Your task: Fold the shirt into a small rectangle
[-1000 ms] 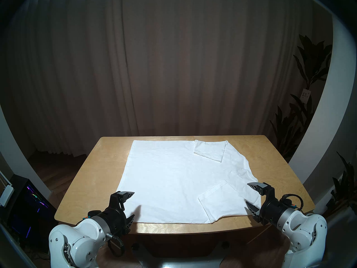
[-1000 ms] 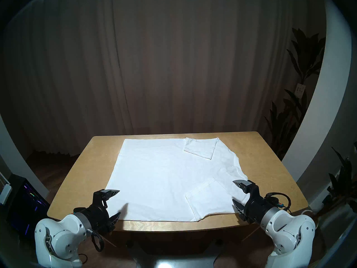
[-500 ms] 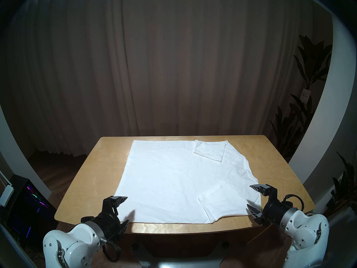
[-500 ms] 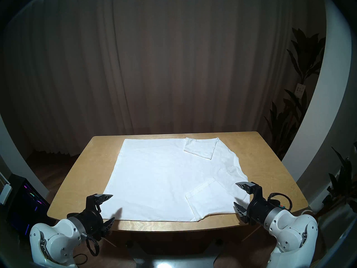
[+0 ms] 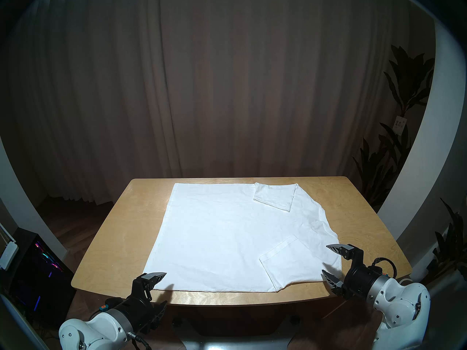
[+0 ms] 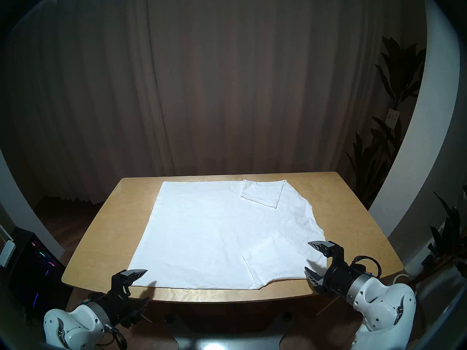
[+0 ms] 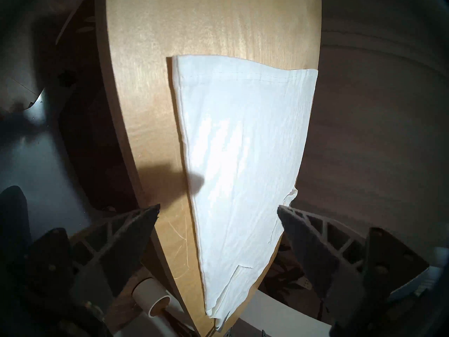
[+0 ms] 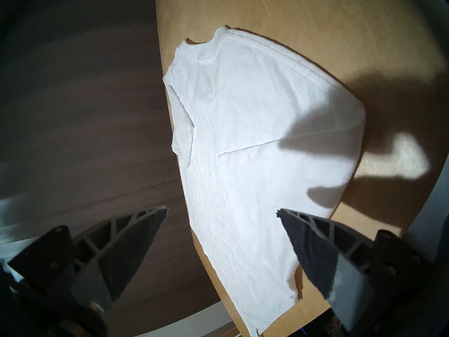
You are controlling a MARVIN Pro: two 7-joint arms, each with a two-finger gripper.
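The white T-shirt (image 5: 227,235) lies flat on the wooden table (image 5: 121,241), neckline to the right and both sleeves folded in over the body. It also shows in the head right view (image 6: 214,230). My left gripper (image 5: 166,288) is open and empty at the table's front edge, just off the shirt's near-left hem corner (image 7: 243,159). My right gripper (image 5: 325,259) is open and empty, hovering at the shirt's near-right shoulder corner (image 8: 243,146). Neither gripper holds cloth.
A dark computer tower with coloured lights (image 5: 38,266) stands on the floor at the left. Leafy plants (image 5: 404,89) stand at the right. A brown curtain hangs behind the table. Bare wood borders the shirt on the left and right.
My left gripper has drawn back toward me and down to the table's front edge, uncovering more of the shirt's left edge. The right gripper has shifted slightly back. Both stay open; the shirt has not moved.
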